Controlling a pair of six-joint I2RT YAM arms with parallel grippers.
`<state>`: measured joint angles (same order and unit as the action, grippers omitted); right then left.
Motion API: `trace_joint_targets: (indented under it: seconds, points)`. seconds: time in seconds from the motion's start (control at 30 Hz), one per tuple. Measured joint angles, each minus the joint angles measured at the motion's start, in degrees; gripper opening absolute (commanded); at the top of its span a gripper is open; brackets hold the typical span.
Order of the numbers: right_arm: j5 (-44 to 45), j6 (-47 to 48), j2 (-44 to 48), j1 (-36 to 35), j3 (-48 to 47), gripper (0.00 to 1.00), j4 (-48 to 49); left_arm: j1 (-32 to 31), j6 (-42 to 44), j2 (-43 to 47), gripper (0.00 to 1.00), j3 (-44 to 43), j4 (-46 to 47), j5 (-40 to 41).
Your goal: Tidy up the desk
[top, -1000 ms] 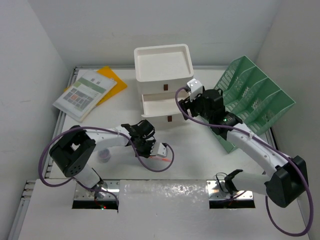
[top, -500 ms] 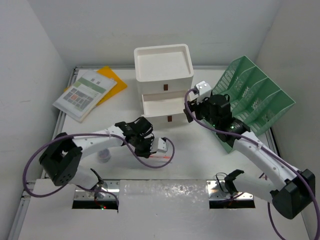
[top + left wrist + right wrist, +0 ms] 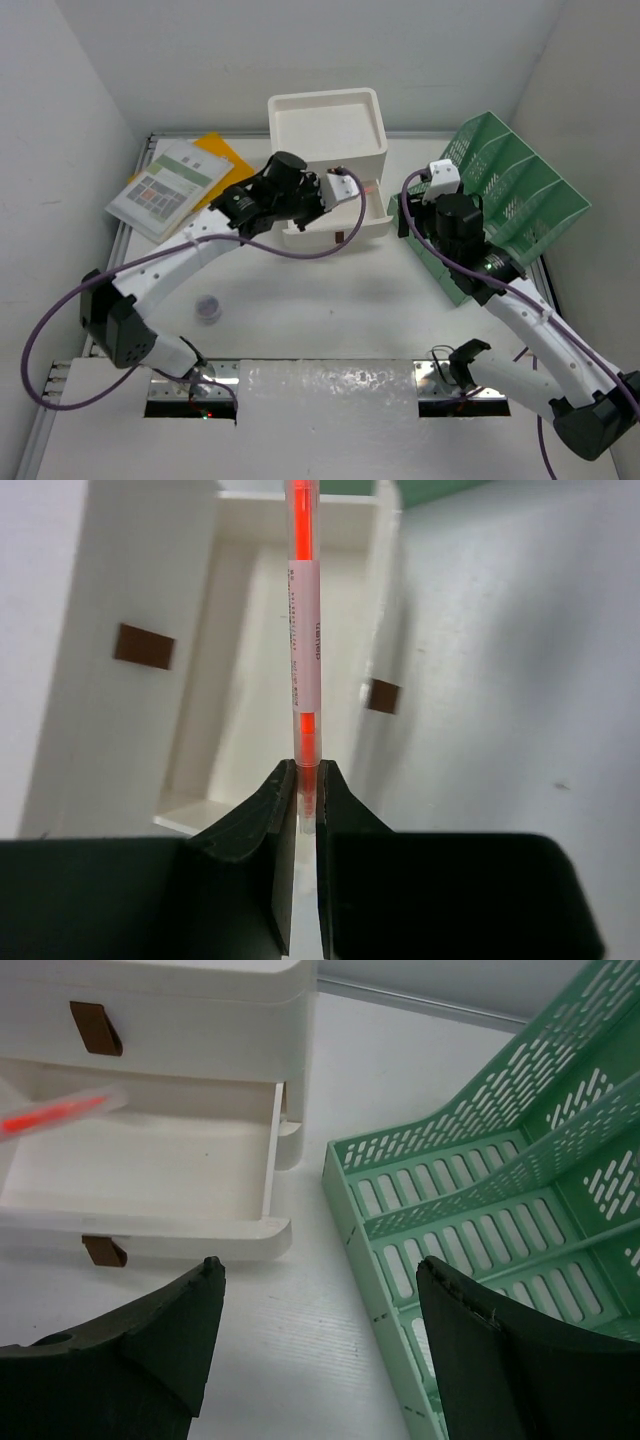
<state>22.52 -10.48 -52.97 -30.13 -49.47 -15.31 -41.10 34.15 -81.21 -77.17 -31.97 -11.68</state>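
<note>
1. Up from the bench's (image 3: pixel 330 300) near side, my left gripper (image 3: pixel 305 780), clamped on the orange pen (image 3: pixel 303 630), now hovers over the open drawer (image 3: pixel 245 680).
2. My right gripper (image 3: pixel 320 1300) stands apart (empty).
3. Stowing step; next: release.

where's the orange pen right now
Centre of the top view: the pen is pinched in the left gripper, poking out over the open drawer of the white drawer unit, left of the green rack.
</note>
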Motion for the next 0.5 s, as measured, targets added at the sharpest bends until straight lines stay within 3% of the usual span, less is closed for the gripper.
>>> trace_joint_targets:
  seconds: [0.1, 0.13, 0.17, 0.2, 0.23, 0.27, 0.5]
  points:
    - [-0.68, -0.24, -0.13, 0.00, 0.15, 0.77, -0.22, 0.90, 0.13, -5.40, 0.03, -2.10, 2.25, 3.28]
    - [-1.07, -0.31, -0.17, 0.00, 0.17, 0.77, -0.24, 1.11, 0.11, -7.23, 0.16, -2.47, 2.56, 4.48]
    - [-1.64, -0.31, -0.24, 0.02, 0.17, 0.78, -0.20, 1.42, 0.13, -8.94, 0.44, -2.78, 2.73, 5.44]
    - [-2.27, -0.35, -0.37, 0.02, 0.17, 0.78, -0.22, 1.66, 0.28, -10.67, 0.60, -3.04, 2.86, 6.54]
    - [-3.02, -0.48, -0.59, 0.00, 0.17, 0.78, -0.22, 1.75, 0.20, -12.13, 0.83, -3.17, 2.93, 7.41]
    - [-3.61, -0.63, -0.76, 0.00, 0.17, 0.78, -0.20, 1.88, 0.26, -13.16, 0.99, -3.19, 2.91, 8.09]
    - [-8.07, -2.86, -1.77, 0.00, 1.88, 0.75, 2.60, 3.06, -2.91, -12.74, 1.00, -5.07, 2.29, 10.80]
